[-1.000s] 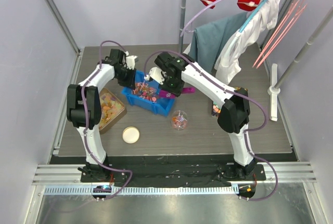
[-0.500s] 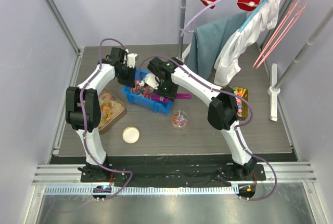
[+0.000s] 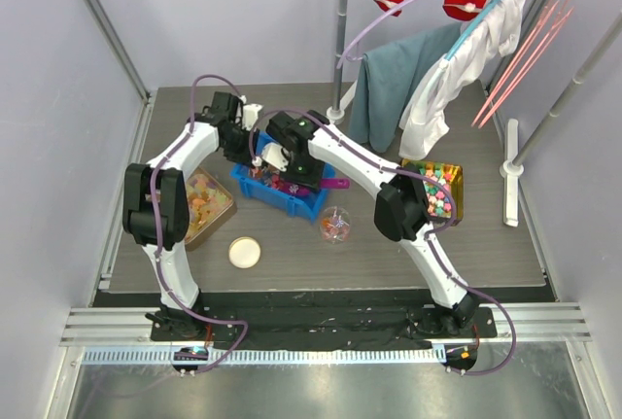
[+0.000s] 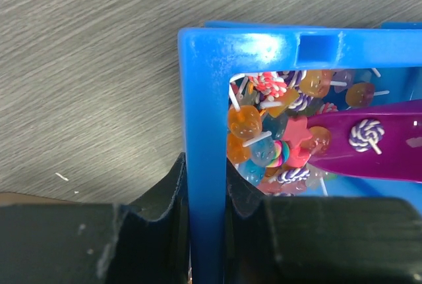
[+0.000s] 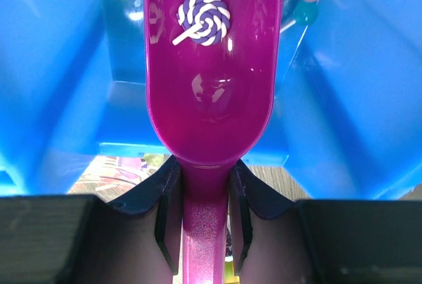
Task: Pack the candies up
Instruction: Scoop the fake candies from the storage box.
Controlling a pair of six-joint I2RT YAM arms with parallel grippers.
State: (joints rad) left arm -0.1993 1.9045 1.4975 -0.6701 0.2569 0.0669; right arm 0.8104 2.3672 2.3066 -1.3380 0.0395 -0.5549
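- While the left gripper (image 4: 204, 195) pinches the corner wall of the blue bin (image 4: 264, 43) between its two fingers, the candies (image 4: 273, 129) lie heaped just inside that corner, close beside the inner finger, at the centre of the left wrist view.
- The right gripper (image 5: 200, 198) is clamped on the handle of a purple scoop (image 5: 211, 80). The scoop's bowl reaches into the bin, and one of the candies sits in the bowl near the top of the right wrist view.
- From above, the bin sits mid-table (image 3: 486, 244) with both arms meeting over it.
- A small clear cup (image 3: 335, 226) holding a few sweets stands just to the bin's lower right.
- A round pale lid (image 3: 244, 252) lies at lower left, a tray of orange-yellow pieces (image 3: 206, 203) at left, and a box of pastel sweets (image 3: 434, 189) at right.
- The bin wall stands between the left gripper's outer finger and the heap.
- The candies are tiny lollipop shapes on white sticks: purple-and-white swirls, orange, pink, red and blue.
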